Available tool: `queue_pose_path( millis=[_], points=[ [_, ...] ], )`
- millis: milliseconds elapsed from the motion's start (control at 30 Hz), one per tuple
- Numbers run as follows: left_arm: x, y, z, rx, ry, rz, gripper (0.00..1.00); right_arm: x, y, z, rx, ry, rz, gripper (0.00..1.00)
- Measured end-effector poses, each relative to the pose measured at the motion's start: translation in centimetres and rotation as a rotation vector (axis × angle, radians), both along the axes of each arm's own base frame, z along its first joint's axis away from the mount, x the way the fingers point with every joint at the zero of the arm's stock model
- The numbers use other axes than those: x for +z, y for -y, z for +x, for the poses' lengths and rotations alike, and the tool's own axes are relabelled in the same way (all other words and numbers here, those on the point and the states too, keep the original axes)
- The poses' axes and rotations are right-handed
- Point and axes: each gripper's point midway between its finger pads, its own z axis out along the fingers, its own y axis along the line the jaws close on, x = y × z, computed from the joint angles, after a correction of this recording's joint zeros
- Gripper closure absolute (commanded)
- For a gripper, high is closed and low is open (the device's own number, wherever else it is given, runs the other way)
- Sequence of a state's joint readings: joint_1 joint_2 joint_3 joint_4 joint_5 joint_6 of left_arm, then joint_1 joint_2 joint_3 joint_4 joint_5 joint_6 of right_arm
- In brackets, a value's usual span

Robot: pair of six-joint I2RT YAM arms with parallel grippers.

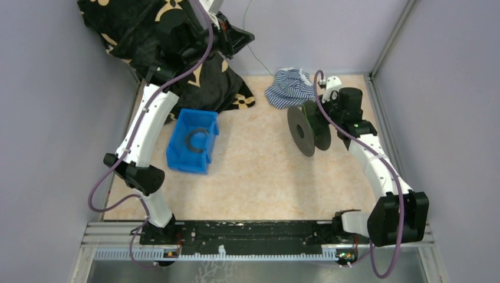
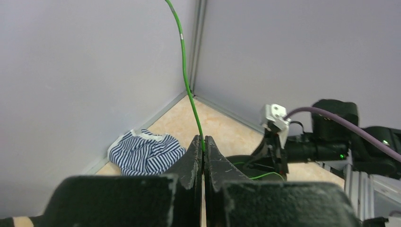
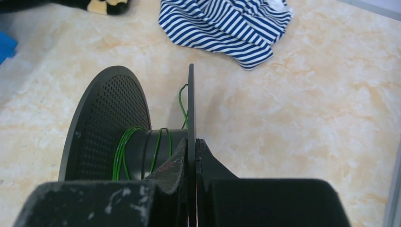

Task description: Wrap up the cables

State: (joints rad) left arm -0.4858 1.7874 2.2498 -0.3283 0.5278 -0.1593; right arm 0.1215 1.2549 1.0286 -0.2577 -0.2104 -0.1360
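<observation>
A thin green cable point(image 2: 185, 71) runs up from my left gripper point(image 2: 204, 142), which is shut on it and held high at the back point(image 1: 236, 38). The cable point(image 1: 259, 62) slants down towards a black spool point(image 1: 306, 130) that is held up off the table at the right. In the right wrist view a few green turns point(image 3: 124, 146) lie around the spool's hub. My right gripper point(image 3: 191, 144) is shut on the spool's near flange point(image 3: 191, 94) and also shows in the top view point(image 1: 325, 112).
A blue bin point(image 1: 177, 156) with a dark ring point(image 1: 197, 140) in it stands left of centre. A striped cloth point(image 1: 289, 88) lies at the back behind the spool. A black patterned cloth point(image 1: 153, 35) fills the back left corner. Walls enclose three sides.
</observation>
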Motion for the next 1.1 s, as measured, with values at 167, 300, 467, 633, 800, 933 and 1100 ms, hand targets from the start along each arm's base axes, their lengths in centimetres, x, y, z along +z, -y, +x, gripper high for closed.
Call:
queue_pose_path(
  millis=[167, 300, 467, 633, 800, 933, 1100],
  points=[
    [-1.0, -1.0, 3.3, 0.07, -0.043, -0.024, 1.0, -0.7, -1.0, -1.2, 0.065, -0.023, 0.005, 1.0],
    [-1.3, -2.0, 5.7, 0.121, -0.055, -0.049, 1.0, -1.4, -1.4, -1.9, 0.105, -0.05, 0.003, 1.0],
    [-2.3, -3.9, 8.2, 0.181, -0.08, -0.064, 1.0, -2.0, -2.0, -2.7, 0.162, -0.073, 0.001, 1.0],
    [-3.0, -4.9, 9.8, 0.209, -0.082, -0.07, 1.0, -1.8, -2.9, -3.6, 0.223, -0.077, 0.009, 1.0],
    [-3.9, -4.8, 10.5, 0.207, -0.07, -0.059, 1.0, -1.7, -4.3, -4.7, 0.304, -0.089, 0.031, 1.0],
    [-5.6, -4.5, 11.2, 0.203, -0.07, -0.038, 1.0, -1.7, -6.0, -6.0, 0.383, -0.107, 0.046, 1.0],
    [-9.1, -4.1, 12.5, 0.205, -0.108, 0.006, 1.0, -0.6, -8.1, -7.4, 0.479, -0.104, 0.07, 1.0]
  ],
)
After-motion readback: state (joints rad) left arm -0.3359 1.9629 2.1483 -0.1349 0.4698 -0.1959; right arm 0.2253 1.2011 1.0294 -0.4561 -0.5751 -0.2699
